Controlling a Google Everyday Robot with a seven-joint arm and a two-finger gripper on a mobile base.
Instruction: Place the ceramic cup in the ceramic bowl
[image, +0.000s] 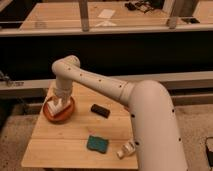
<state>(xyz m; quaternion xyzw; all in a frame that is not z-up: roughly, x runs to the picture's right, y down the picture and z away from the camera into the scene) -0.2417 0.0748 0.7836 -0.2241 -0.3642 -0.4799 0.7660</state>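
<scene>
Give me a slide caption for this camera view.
Gripper over the ceramic bowl on the wooden table, black object and teal sponge nearby.

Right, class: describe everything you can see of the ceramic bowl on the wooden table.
The ceramic bowl is round, shallow and reddish-brown. It sits upright on the wooden table, near its far left corner. The gripper hangs directly over its middle and hides much of the inside. A pale shape there, perhaps the ceramic cup, may rest in the bowl, but that cannot be told. Only the bowl's front, left and right rim show clearly. Nothing else on the table touches it.
</scene>
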